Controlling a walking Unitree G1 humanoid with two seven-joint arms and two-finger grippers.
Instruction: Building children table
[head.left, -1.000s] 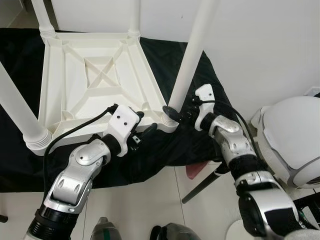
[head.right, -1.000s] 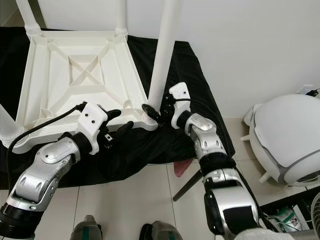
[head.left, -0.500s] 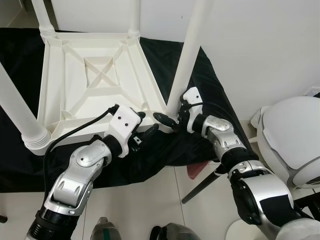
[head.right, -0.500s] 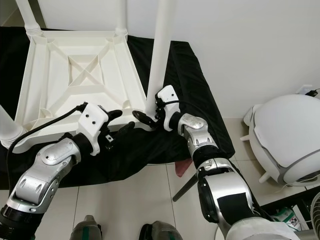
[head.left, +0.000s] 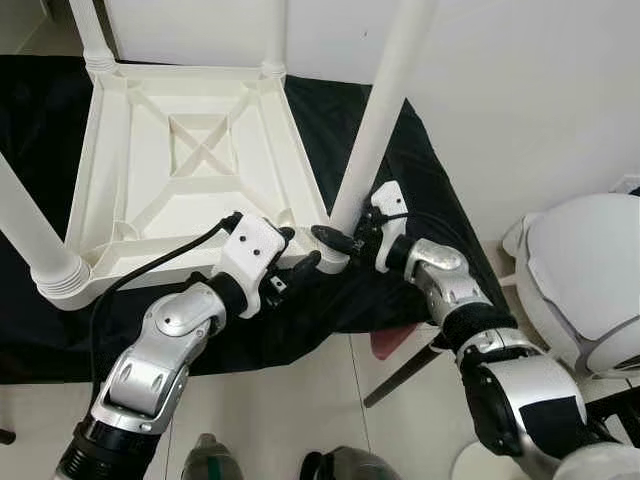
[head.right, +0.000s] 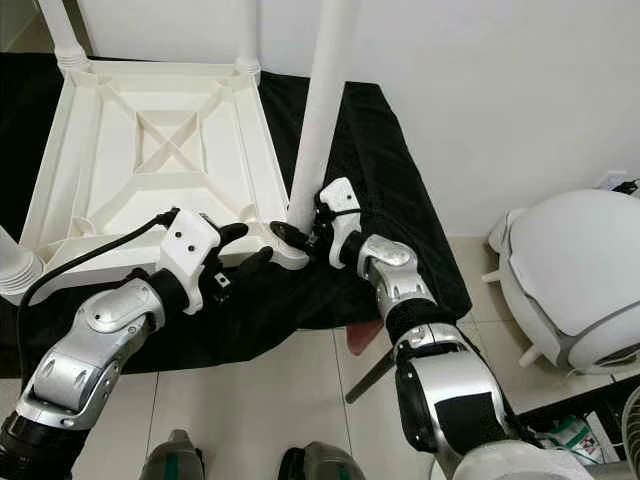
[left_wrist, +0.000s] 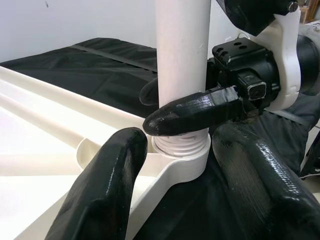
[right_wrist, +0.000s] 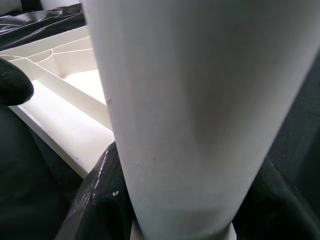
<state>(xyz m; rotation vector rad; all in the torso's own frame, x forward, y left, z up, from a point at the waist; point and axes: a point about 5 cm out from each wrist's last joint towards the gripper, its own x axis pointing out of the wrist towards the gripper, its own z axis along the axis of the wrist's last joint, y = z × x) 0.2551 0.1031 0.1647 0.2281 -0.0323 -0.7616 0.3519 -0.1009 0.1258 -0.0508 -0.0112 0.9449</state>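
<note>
A white plastic children's table (head.left: 190, 150) lies upside down on a black cloth (head.left: 425, 175), its legs pointing up. My right gripper (head.right: 297, 231) is shut on the near right leg (head.left: 375, 120) just above its socket; in the right wrist view the leg (right_wrist: 200, 100) stands between the two black fingers (right_wrist: 95, 200). My left gripper (head.left: 297, 250) is open at the same corner of the table. In the left wrist view its fingers (left_wrist: 105, 190) straddle the leg's socket (left_wrist: 182, 150) without touching the leg, and a right finger (left_wrist: 195, 107) crosses in front of the leg.
Three other legs stand up: near left (head.left: 35, 240), far left (head.left: 90, 30), far right (head.left: 272, 30). A white wall rises behind. A rounded white appliance (head.left: 590, 280) sits on the tiled floor at the right. A dark rod (head.left: 400, 375) and a pink piece (head.left: 390, 340) lie under my right arm.
My right gripper has moved left to the base of the near right leg and its fingers now lie around it. The left gripper has stayed open at the corner.
</note>
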